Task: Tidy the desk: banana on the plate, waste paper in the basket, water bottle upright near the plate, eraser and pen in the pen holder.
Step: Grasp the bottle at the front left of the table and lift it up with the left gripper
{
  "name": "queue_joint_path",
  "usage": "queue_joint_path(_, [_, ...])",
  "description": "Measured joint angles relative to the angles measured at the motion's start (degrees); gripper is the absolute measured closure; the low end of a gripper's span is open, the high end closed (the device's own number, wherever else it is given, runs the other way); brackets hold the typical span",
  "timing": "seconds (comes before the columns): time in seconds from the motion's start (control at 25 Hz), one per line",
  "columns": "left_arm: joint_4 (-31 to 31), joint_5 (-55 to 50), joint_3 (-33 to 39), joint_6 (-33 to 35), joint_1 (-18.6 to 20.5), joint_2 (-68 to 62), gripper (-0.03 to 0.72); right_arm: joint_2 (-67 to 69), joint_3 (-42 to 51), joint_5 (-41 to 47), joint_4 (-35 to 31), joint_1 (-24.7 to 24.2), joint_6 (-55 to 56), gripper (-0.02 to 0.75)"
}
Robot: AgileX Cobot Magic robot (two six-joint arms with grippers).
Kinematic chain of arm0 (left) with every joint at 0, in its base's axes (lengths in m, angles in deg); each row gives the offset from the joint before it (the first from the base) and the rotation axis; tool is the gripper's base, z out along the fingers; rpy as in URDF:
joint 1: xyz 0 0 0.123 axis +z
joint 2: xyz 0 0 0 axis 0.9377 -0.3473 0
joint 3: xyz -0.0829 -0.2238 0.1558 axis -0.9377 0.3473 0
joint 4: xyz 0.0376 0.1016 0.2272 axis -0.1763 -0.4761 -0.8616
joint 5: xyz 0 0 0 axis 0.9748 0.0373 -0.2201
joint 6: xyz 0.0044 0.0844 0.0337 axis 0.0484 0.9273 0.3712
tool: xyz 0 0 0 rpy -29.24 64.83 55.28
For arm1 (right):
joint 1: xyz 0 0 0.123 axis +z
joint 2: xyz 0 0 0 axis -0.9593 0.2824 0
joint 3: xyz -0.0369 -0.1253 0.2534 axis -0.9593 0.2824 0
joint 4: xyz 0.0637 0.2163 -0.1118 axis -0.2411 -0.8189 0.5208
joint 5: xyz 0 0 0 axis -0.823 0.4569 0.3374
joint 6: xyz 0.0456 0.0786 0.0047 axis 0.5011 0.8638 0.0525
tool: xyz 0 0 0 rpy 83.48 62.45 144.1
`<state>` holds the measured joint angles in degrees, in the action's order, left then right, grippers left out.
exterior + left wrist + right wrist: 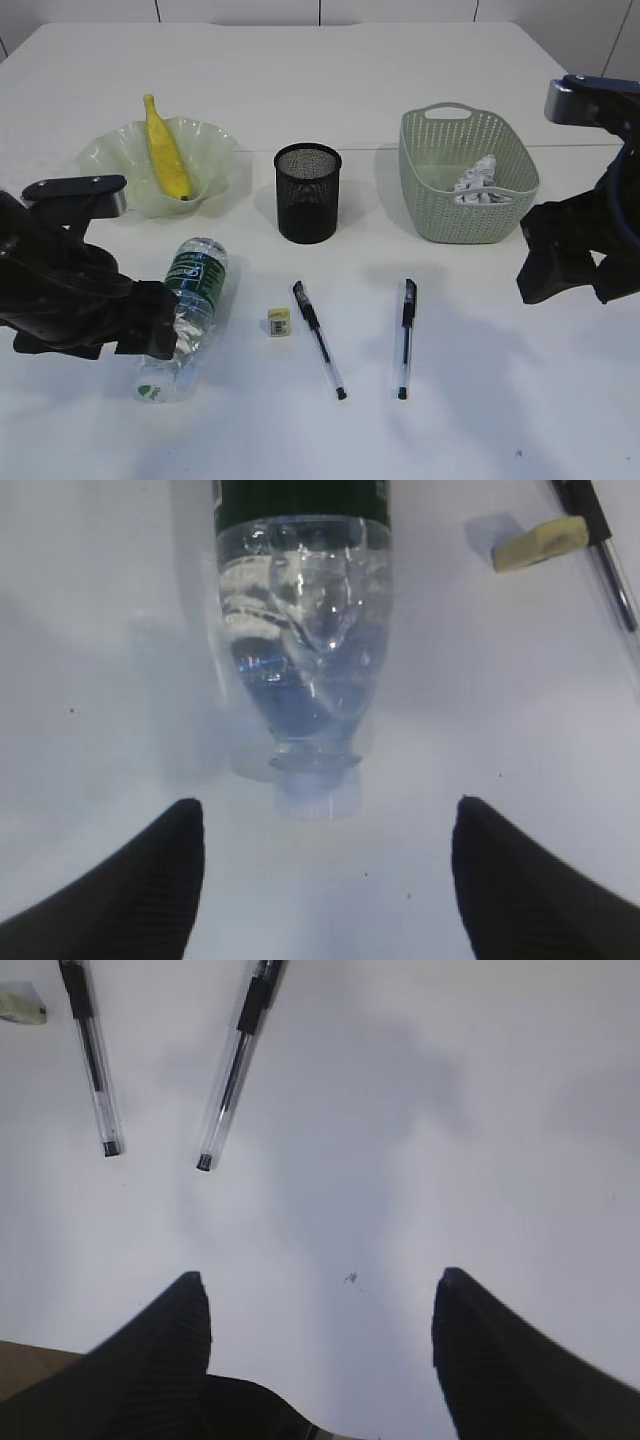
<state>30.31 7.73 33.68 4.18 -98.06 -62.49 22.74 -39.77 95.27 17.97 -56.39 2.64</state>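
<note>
The banana (167,152) lies on the pale green plate (112,158). Crumpled waste paper (477,183) sits in the green basket (432,215). The water bottle (193,295) lies on its side, cap toward the front; in the left wrist view (303,630) its cap points at my open left gripper (325,830), just short of it. My left gripper (160,325) is beside the bottle's neck. The eraser (279,321) (540,542) and two pens (318,337) (405,335) lie before the black mesh pen holder (307,192). My right gripper (560,268) (320,1300) is open and empty.
The table's front edge shows at the lower left of the right wrist view (30,1365). Both pens also show in the right wrist view (90,1055) (235,1060), with the eraser at its top left corner (20,1004).
</note>
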Motion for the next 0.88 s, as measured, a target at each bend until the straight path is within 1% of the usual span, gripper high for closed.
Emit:
queue_joint_path(0.6, [1.7,6.0,0.0,-0.1,-0.4,-10.1,0.140,0.0,0.0,0.0,0.0,0.0,0.1,0.223])
queue_joint_path(0.88, [1.7,8.8,0.0,-0.1,-0.4,-11.0,0.141,0.0,0.0,0.0,0.0,0.0,0.1,0.223])
